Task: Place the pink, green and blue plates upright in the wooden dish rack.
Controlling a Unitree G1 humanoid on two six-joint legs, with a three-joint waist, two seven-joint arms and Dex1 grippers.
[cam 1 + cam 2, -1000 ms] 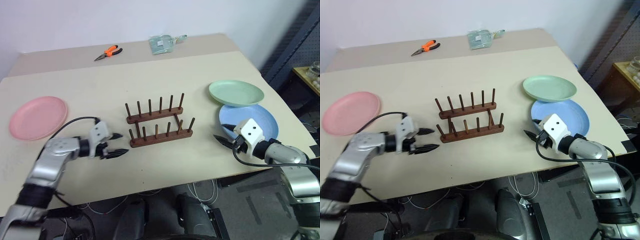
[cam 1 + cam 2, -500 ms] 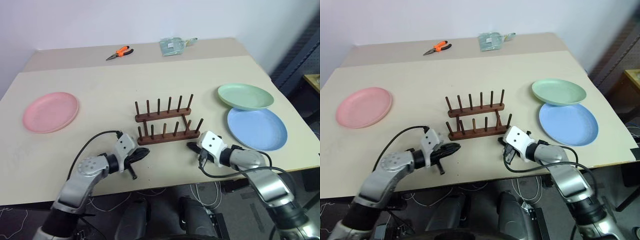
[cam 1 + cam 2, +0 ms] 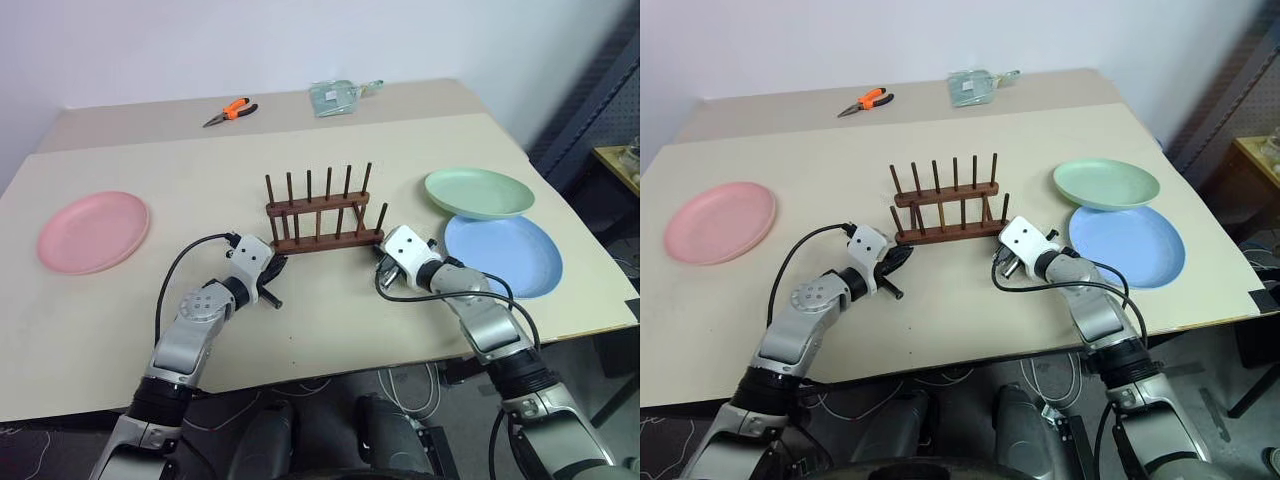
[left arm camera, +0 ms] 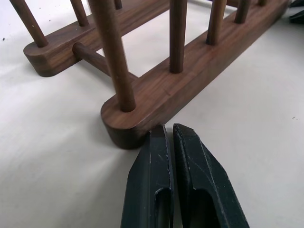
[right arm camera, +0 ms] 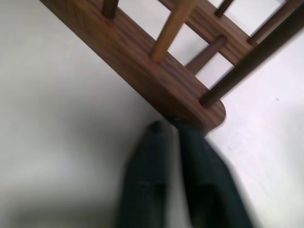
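Our left gripper (image 4: 168, 130) is pinched closed at the wooden dish rack's (image 3: 322, 215) near left end; our right gripper (image 5: 172, 127), slightly parted and empty, meets its near right end. No plate is racked: pink plate (image 3: 93, 231) far left, green plate (image 3: 476, 192) and blue plate (image 3: 505, 254) right.

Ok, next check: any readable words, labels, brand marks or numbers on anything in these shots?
None can be read.
Packet at the table's far edge: any print on it is too small to read.
Pliers, wooden dish rack, pink plate, green plate, blue plate: plain, no markings visible.
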